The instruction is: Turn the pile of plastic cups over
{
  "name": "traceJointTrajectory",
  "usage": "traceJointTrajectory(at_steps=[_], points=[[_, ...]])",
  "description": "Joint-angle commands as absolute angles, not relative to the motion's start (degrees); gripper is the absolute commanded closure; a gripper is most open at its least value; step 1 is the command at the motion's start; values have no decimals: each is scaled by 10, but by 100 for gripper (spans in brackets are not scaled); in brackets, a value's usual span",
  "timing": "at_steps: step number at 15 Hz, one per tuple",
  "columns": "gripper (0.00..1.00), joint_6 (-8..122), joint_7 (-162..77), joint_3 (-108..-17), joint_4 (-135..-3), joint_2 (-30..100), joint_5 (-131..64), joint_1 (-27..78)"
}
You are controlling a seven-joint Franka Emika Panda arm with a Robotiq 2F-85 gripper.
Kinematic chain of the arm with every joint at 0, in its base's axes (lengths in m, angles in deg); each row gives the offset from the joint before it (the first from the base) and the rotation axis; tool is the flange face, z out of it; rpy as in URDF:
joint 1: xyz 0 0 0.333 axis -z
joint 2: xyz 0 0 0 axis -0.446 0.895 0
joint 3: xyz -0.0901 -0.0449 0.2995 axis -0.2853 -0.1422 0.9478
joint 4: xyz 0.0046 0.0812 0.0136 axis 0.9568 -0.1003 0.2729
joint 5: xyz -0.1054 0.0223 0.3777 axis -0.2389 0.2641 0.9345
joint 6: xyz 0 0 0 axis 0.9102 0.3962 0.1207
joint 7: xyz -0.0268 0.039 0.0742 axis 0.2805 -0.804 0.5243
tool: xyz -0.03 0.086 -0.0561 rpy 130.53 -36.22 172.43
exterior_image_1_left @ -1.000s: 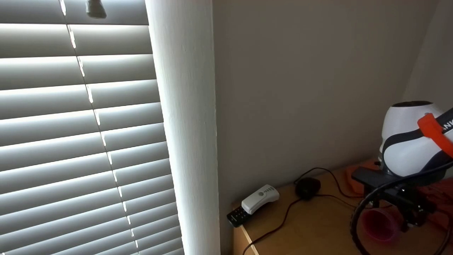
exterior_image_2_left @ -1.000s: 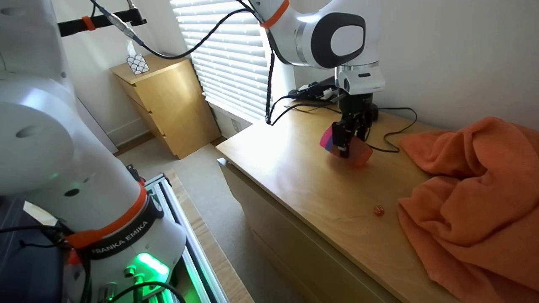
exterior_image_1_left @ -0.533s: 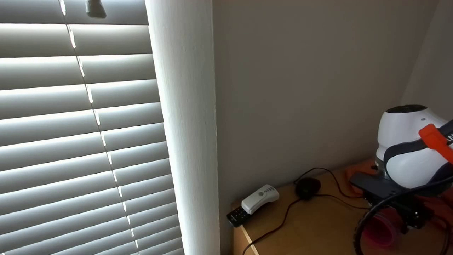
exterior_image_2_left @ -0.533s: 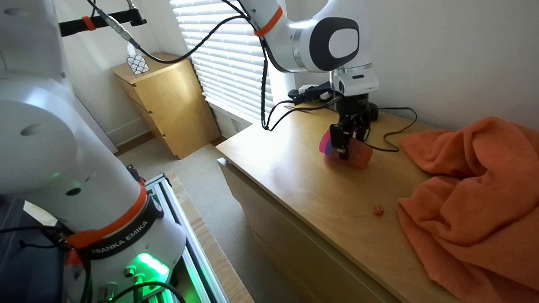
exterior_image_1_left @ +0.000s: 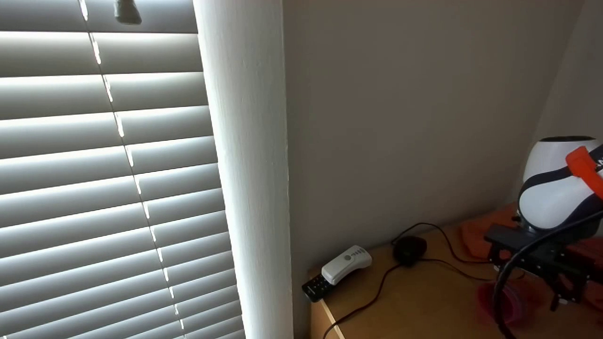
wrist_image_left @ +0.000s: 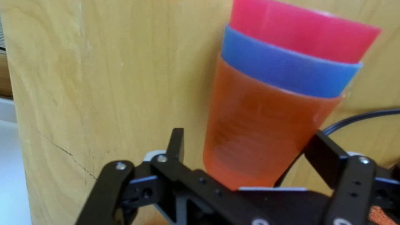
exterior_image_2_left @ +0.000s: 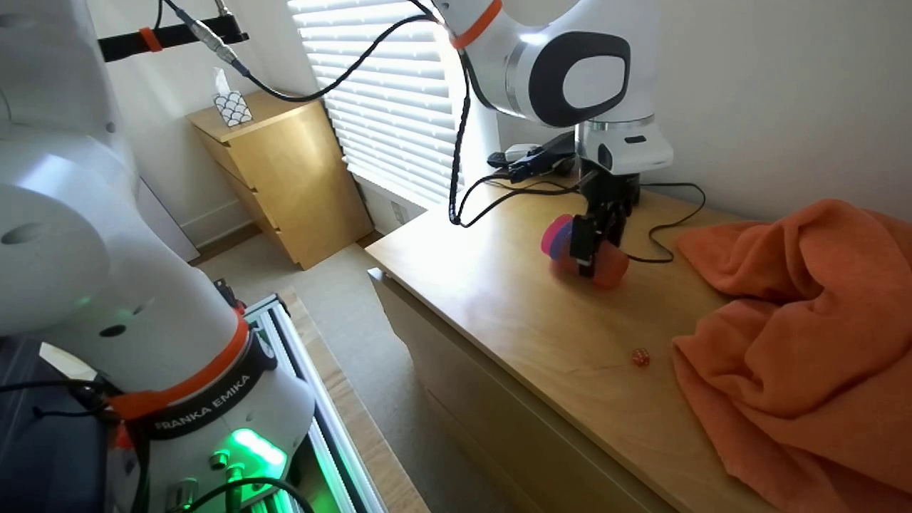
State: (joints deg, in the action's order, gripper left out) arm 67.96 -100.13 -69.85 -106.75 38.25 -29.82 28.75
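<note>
Cup stack [wrist_image_left: 276, 97]: on its side; centre your gripper [wrist_image_left: 247, 132] before closing.
Jaws: spread wide, nothing gripped.
Orange cup [wrist_image_left: 262, 137]: squeeze lightly; wall may flex.

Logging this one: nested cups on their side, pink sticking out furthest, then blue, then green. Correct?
Not green: the last cup is orange, as the wrist view shows. The rest holds: the pink cup sticks out furthest, then the blue cup.

Brightly backlit slatted blinds [exterior_image_1_left: 108, 165], white window trim [exterior_image_1_left: 249, 165] beside them. Plain wall [exterior_image_2_left: 769, 100] behind light-wood table [exterior_image_2_left: 499, 299]. Farther back, wooden drawer cabinet [exterior_image_2_left: 313, 185] on pale floor [exterior_image_2_left: 349, 306], near blinds.
</note>
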Motion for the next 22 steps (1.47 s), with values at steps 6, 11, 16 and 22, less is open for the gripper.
traceJointTrajectory(at_steps=[6,11,16,22], points=[[0,528,-761,-687,-1018,369,-109,382],[0,523,-814,-701,-1031,365,-35,384],[0,543,-845,-706,-1058,358,31,386],[0,553,-881,-716,-1071,366,36,384]])
